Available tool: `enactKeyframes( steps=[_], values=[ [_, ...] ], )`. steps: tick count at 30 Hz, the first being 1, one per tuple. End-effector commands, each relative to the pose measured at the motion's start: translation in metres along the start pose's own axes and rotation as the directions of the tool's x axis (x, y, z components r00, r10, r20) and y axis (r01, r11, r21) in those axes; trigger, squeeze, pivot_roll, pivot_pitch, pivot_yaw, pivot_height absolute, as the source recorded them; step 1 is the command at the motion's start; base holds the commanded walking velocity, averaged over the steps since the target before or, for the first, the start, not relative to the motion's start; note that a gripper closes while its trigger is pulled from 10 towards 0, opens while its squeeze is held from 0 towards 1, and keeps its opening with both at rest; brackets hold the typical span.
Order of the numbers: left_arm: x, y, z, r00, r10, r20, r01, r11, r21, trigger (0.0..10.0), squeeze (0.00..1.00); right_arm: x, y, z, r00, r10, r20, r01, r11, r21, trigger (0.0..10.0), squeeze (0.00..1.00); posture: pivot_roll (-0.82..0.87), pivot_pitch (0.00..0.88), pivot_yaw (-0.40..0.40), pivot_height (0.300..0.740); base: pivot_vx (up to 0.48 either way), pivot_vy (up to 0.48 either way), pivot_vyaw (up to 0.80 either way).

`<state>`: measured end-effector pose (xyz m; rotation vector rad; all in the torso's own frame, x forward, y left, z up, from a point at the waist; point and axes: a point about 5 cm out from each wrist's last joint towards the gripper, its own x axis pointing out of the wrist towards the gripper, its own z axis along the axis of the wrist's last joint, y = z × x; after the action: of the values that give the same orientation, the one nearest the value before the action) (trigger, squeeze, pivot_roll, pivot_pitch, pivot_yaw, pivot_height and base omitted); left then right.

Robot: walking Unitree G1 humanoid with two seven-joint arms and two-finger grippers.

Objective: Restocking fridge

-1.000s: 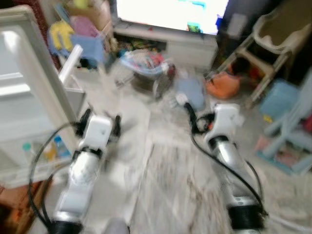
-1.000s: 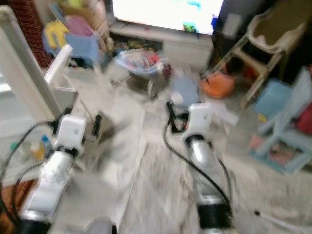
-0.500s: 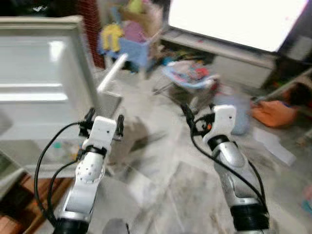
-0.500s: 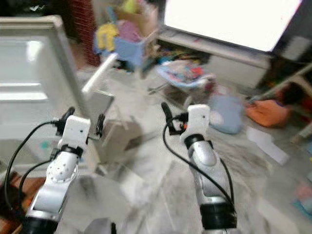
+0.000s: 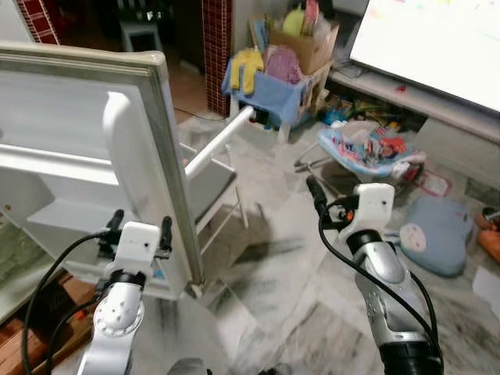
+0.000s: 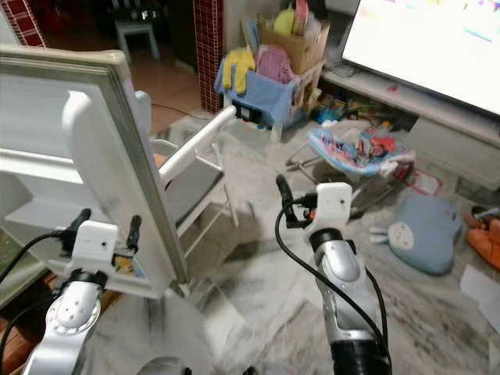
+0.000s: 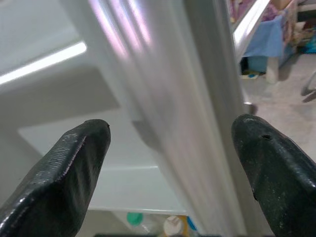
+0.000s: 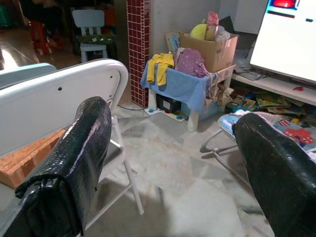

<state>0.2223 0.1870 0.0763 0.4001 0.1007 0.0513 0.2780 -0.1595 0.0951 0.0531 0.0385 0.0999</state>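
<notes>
The white open fridge door (image 5: 101,156) stands on the robot's left, its inner side with moulded white shelves facing the camera and its grey-edged rim turned toward the room. The left claw (image 5: 139,226) is raised just in front of the door's lower shelf, its two black fingers (image 7: 69,173) spread wide with nothing between them; in the left wrist view the door's edge runs up between them, and a few small bottles with green and blue caps (image 7: 163,223) sit low in the door's bottom rack. The right claw (image 8: 173,163) is held out over the grey marbled floor (image 5: 273,297), well apart from the fridge, its fingers (image 8: 74,158) also wide and empty. Just behind the door stands a white folding chair with a grey seat (image 5: 207,168), its backrest bar tilted toward the room. Farther off are a low stand draped in blue cloth holding yellow and pink fabric and a cardboard box (image 5: 273,78), a colourful baby bouncer (image 5: 367,148) on the floor, a pale blue bunny-shaped cushion (image 5: 433,242), and a bright television screen (image 5: 437,35) on a low white unit.
</notes>
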Motion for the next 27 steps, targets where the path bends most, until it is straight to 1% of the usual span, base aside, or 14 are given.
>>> enactKeyframes(
  steps=[1, 3, 6, 7, 13, 16, 17, 18, 20, 21, 23, 25, 27],
  values=[
    [-0.002, 0.006, -0.002, 1.0, 0.003, -0.003, -0.003, 1.0, 0.004, 10.0, 0.0, -0.001, 0.0, -0.01, 0.999, -0.023, -0.033, 0.024, 0.999, 0.028, 10.0, 0.0, 0.16, 0.0, 0.014, 0.74, 0.0, 0.0, 0.0],
    [-0.001, 0.009, -0.003, 1.0, -0.005, -0.008, 0.005, 1.0, 0.018, 10.0, 0.0, 0.005, 0.001, -0.012, 0.999, -0.046, -0.026, 0.047, 0.998, 0.036, 10.0, 0.0, 0.16, 0.0, 0.038, 0.74, 0.0, 0.0, 0.0],
    [0.003, 0.007, -0.003, 1.0, -0.029, -0.005, 0.029, 0.999, 0.026, 10.0, 0.0, 0.008, 0.003, -0.011, 0.998, -0.055, -0.021, 0.056, 0.997, 0.045, 10.0, 0.0, 0.16, 0.0, 0.049, 0.74, 0.0, 0.0, 0.0],
    [0.006, 0.004, -0.001, 0.999, -0.05, 0.003, 0.05, 0.998, 0.027, 10.0, 0.0, 0.009, 0.004, -0.011, 0.998, -0.064, -0.016, 0.065, 0.997, 0.047, 10.0, 0.0, 0.15, 0.0, 0.057, 0.74, 0.0, 0.0, 0.0],
    [0.013, -0.004, 0.007, 0.996, -0.083, 0.031, 0.082, 0.996, 0.02, 10.0, 0.0, 0.005, 0.001, -0.012, 0.997, -0.08, -0.007, 0.08, 0.996, 0.046, 10.0, 0.0, 0.12, 0.0, 0.059, 0.74, 0.0, 0.0, 0.0],
    [0.014, -0.007, 0.007, 0.996, -0.083, 0.029, 0.083, 0.996, 0.015, 10.0, 0.0, 0.004, 0.001, -0.011, 0.998, -0.061, -0.003, 0.061, 0.997, 0.04, 10.0, 0.0, 0.1, 0.0, 0.041, 0.74, 0.0, 0.0, 0.0],
    [0.014, -0.008, 0.008, 0.997, -0.077, 0.029, 0.077, 0.997, 0.007, 10.0, 0.0, 0.003, 0.003, -0.009, 0.999, -0.033, 0.005, 0.033, 0.999, 0.014, 10.0, 0.0, 0.1, 0.0, 0.029, 0.74, 0.0, 0.0, 0.8],
    [0.015, -0.008, 0.008, 0.998, -0.058, 0.01, 0.058, 0.998, -0.001, 10.0, 0.0, 0.003, 0.004, -0.008, 1.0, -0.016, 0.006, 0.016, 1.0, 0.0, 10.0, 0.0, 0.09, 0.0, 0.008, 0.74, 0.0, 0.0, 0.8],
    [0.017, -0.009, 0.01, 0.999, -0.035, 0.002, 0.035, 0.999, -0.041, 10.0, 0.0, 0.004, 0.006, -0.007, 1.0, 0.002, 0.006, -0.002, 1.0, -0.003, 10.0, 0.0, 0.09, 0.0, -0.001, 0.74, 0.0, 0.0, 0.8],
    [0.019, -0.01, 0.013, 1.0, -0.028, 0.009, 0.028, 0.999, -0.044, 10.0, 0.0, 0.005, 0.007, -0.006, 1.0, 0.023, 0.006, -0.023, 1.0, -0.015, 10.0, 0.0, 0.09, 0.0, -0.016, 0.74, 0.0, 0.0, 0.8],
    [0.019, -0.01, 0.013, 1.0, -0.025, 0.011, 0.026, 0.999, -0.037, 10.0, 0.0, 0.006, 0.008, -0.006, 1.0, 0.03, 0.006, -0.03, 0.999, -0.02, 10.0, 0.0, 0.09, 0.0, -0.016, 0.74, 0.0, 0.0, 0.8],
    [0.02, -0.009, 0.014, 1.0, 0.003, -0.003, -0.003, 0.999, -0.046, 10.0, 0.0, 0.012, 0.01, 0.001, 0.997, 0.069, 0.03, -0.068, 0.997, -0.048, 10.0, 0.0, 0.1, 0.0, -0.027, 0.74, 0.0, 0.0, 0.8],
    [0.018, -0.009, 0.012, 1.0, 0.011, -0.021, -0.011, 0.999, -0.045, 10.0, 0.0, 0.015, 0.01, 0.004, 0.996, 0.075, 0.038, -0.073, 0.996, -0.053, 10.0, 0.0, 0.1, 0.0, -0.03, 0.74, 0.0, 0.0, 0.8]
  ],
)
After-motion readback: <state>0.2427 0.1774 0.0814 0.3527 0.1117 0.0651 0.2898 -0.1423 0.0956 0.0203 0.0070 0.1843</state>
